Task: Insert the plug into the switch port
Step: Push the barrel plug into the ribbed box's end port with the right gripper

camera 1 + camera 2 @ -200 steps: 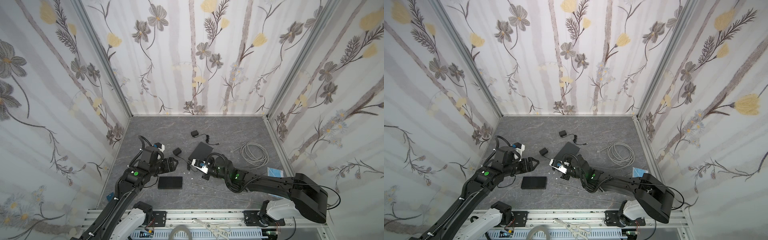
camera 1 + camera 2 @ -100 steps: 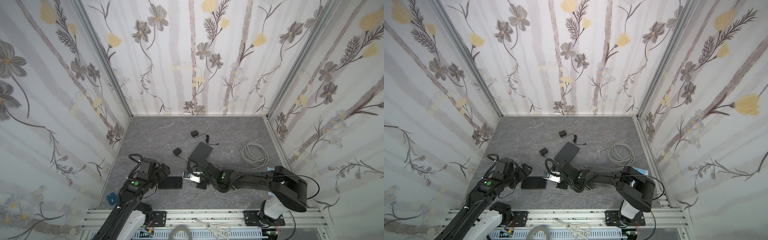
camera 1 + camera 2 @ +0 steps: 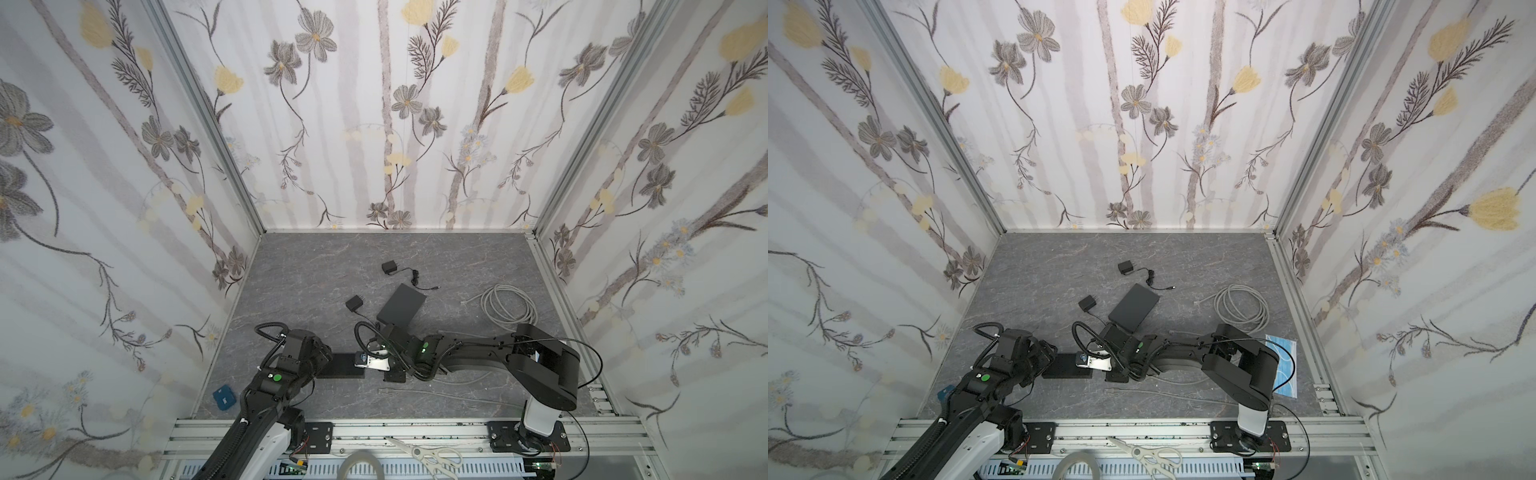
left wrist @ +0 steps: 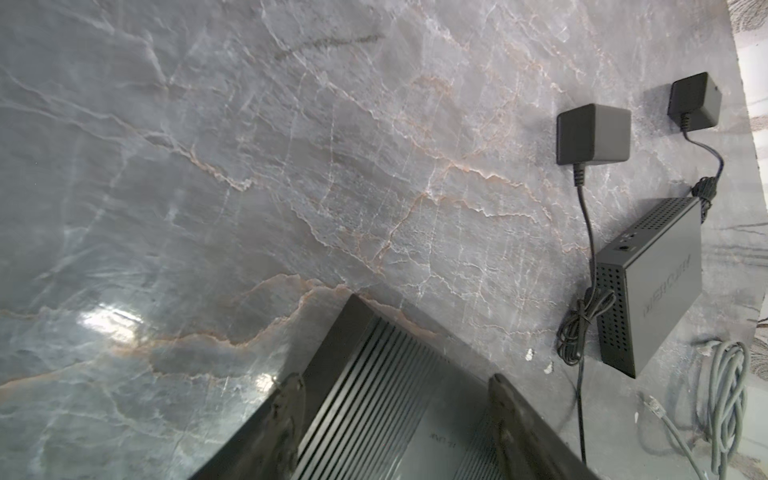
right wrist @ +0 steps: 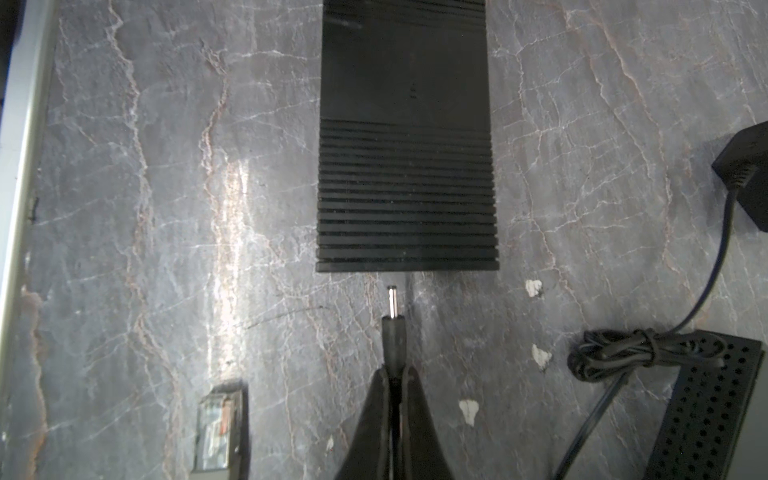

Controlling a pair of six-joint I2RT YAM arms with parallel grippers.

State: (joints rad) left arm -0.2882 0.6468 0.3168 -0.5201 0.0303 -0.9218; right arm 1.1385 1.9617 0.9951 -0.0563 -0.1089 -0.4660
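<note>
Grey marbled tabletop [image 3: 316, 266] between floral walls [image 3: 395, 124]. The right gripper [image 5: 395, 380], its arm stretched low across the middle, pinches the plug [image 5: 394, 332]. Only the right wrist view shows the plug's tip just short of the switch [image 5: 405, 166] edge. The left gripper [image 4: 395, 399], arm bent over, straddles the switch's other end with fingers [image 4: 286, 407] spread; whether they press it cannot be told.

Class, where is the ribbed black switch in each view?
In a top view: ribbed switch low, left of centre.
In a top view: ribbed switch low, left of centre.
Left wrist: ribbed switch at the left end effector.
Right wrist: ribbed switch just beyond the plug.
Shared landmark: perforated box.
</note>
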